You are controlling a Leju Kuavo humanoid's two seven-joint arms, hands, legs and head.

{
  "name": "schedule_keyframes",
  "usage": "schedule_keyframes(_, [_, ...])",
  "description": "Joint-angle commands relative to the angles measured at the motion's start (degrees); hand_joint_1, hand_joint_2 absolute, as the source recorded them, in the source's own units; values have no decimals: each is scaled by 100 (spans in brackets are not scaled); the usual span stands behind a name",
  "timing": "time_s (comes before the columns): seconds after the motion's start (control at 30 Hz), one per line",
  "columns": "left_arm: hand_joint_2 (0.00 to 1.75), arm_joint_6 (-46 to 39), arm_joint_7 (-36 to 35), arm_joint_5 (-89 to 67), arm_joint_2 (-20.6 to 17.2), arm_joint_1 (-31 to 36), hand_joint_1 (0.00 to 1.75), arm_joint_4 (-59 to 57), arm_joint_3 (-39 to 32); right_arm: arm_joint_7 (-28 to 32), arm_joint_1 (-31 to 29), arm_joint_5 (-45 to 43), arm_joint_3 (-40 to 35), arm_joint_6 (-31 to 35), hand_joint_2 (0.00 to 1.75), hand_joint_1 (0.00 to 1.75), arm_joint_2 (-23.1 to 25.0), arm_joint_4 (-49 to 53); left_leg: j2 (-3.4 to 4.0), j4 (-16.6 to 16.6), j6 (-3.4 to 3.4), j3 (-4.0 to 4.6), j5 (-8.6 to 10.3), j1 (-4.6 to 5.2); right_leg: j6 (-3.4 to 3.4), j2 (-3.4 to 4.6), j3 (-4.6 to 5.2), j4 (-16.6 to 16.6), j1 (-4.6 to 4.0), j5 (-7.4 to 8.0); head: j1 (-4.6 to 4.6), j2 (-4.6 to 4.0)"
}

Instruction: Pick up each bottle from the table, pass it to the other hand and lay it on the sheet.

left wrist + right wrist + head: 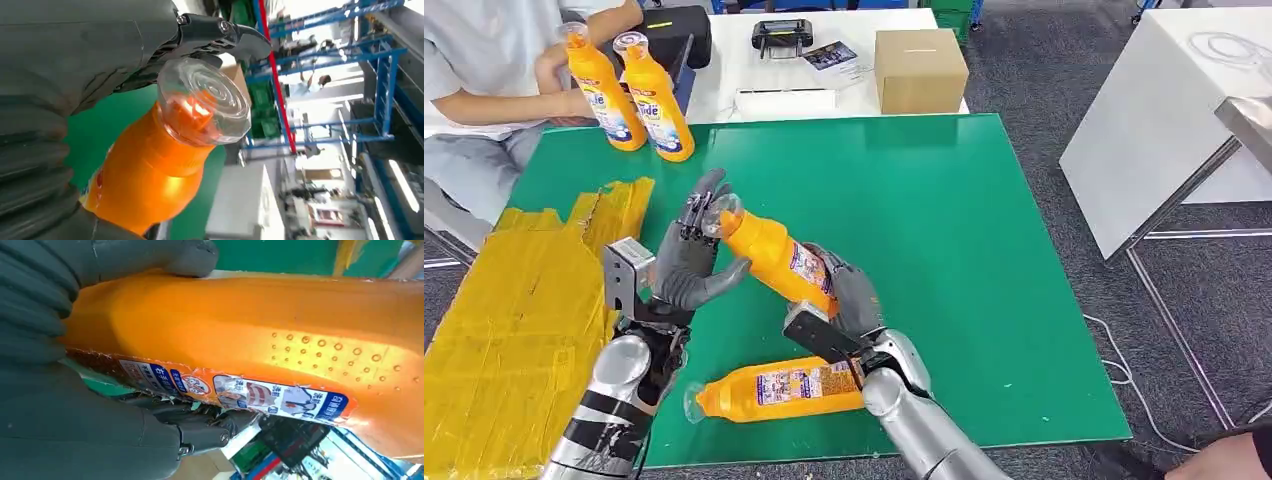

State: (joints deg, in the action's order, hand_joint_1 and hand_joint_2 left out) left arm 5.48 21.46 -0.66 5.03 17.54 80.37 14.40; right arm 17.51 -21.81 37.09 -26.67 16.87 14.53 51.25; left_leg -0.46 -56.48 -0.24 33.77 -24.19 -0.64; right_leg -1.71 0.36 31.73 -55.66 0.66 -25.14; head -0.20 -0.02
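An orange bottle (769, 255) with a clear cap hangs tilted above the green table (984, 260), held by my right hand alone. My right hand (849, 295) grips its lower body, the label (235, 392) showing by the fingers. My left hand (689, 260) is open at its neck end, thumb under the shoulder and fingers behind the cap (207, 102). A second orange bottle (774, 388) lies on its side on the table near the front edge, under my right forearm. The yellow sheet (514, 330) covers the left side of the table.
Two more orange bottles (606, 95) (659, 105) stand upright at the table's back left, where a seated person (484, 90) has a hand at one. Behind on a white table are a cardboard box (919, 70) and a black controller (781, 35).
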Motion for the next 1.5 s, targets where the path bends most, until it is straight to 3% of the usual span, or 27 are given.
schedule_keyframes(0.03, [175, -417, 65, -508, -49, 346, 0, -472, 378, -62, -274, -25, -423, -24, 175, 175, 13, -258, 1, -5, 3, -29, -14, -6, 9, -7, -34, 2, -9, -12, 0, 0])
schedule_keyframes(0.3, [175, -633, 25, -816, 24, 399, 0, -824, 354, -24, -128, -7, -391, 224, 175, 175, -24, 71, -7, -1, 4, -27, -11, -3, 5, -14, -33, 6, -5, -12, 2, 0])
schedule_keyframes(0.87, [175, -291, -166, -295, 75, 662, 0, -1599, -91, 15, -19, 15, -374, 531, 175, 175, -32, 249, -1, 3, 3, -18, -5, 1, 4, -6, -19, 4, -1, -6, 0, 0])
schedule_keyframes(1.5, [175, 124, -73, 11, 6, 416, 0, -1420, -144, -26, -27, 10, -36, 951, 175, 175, -201, 262, 3, 5, 3, -11, -2, 3, 2, 0, -11, 5, 1, -1, 2, 0])
